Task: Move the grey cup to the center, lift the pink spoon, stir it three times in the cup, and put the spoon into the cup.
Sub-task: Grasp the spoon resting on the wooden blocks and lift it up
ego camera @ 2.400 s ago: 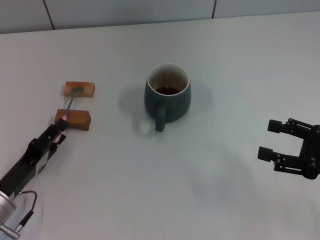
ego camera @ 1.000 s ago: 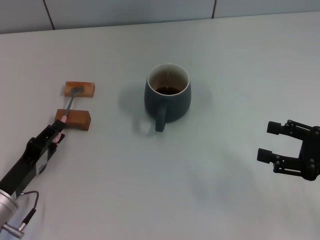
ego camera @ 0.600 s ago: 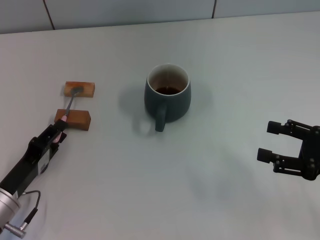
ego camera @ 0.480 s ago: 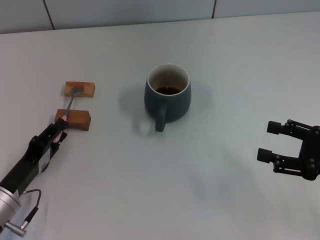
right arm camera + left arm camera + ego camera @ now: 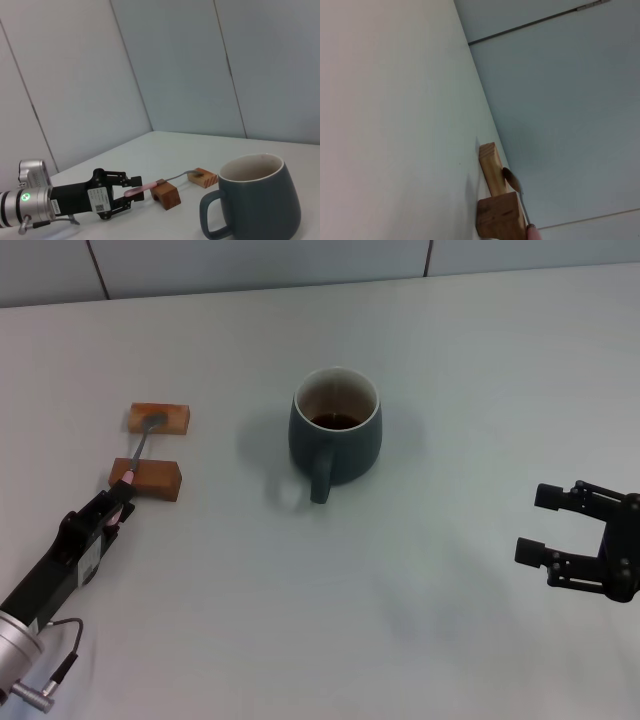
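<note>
Pink spoon bridges two wooden blocks on our left; the grey cup already sits mid-surface. We judge the spoon pickup is in hand — our left gripper has its jaws about the handle tip, still closing on it. Next, lift cleanly. Our right gripper idles, jaws spread.

The grey cup is standing upright mid-table, handle toward the robot, while the pink spoon is lying bridged across two blocks.
</note>
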You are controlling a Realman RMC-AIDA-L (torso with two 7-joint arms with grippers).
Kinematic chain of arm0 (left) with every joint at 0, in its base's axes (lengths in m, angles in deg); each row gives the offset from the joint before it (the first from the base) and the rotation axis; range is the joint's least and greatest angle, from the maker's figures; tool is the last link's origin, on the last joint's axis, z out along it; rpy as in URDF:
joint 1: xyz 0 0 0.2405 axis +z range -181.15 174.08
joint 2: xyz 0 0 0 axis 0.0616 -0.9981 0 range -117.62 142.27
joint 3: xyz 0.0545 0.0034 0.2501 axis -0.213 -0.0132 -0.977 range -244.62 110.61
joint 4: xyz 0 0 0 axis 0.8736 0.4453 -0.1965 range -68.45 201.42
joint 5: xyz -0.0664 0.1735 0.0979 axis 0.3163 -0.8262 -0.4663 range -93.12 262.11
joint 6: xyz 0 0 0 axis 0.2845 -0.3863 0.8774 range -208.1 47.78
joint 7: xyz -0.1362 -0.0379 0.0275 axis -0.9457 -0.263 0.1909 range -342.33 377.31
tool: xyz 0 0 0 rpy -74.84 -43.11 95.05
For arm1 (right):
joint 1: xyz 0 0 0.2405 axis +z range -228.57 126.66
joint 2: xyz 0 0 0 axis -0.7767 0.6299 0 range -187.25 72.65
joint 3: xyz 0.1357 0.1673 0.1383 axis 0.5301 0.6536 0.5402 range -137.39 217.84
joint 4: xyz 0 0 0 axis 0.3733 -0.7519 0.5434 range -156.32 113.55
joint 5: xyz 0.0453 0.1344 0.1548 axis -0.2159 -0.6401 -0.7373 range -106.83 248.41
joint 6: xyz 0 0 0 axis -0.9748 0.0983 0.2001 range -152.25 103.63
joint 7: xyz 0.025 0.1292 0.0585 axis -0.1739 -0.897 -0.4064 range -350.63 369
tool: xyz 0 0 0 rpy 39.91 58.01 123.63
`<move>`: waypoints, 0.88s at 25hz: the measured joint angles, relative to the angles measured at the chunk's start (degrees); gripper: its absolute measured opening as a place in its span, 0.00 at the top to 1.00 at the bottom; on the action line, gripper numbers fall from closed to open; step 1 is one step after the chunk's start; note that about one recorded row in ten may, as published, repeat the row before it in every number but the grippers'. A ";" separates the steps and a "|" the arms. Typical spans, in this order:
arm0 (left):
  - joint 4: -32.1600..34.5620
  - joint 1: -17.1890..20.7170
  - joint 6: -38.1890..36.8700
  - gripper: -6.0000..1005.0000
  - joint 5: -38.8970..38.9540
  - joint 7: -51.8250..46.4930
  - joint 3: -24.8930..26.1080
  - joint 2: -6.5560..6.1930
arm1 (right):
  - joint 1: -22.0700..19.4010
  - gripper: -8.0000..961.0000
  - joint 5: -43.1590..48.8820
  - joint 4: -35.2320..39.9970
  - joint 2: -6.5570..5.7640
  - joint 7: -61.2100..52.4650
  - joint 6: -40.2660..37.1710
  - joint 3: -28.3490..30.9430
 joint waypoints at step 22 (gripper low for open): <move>0.17 -0.43 0.14 0.77 -0.20 -0.32 -0.25 -0.01 | 0.16 0.14 0.66 -0.07 0.00 0.05 0.08 0.00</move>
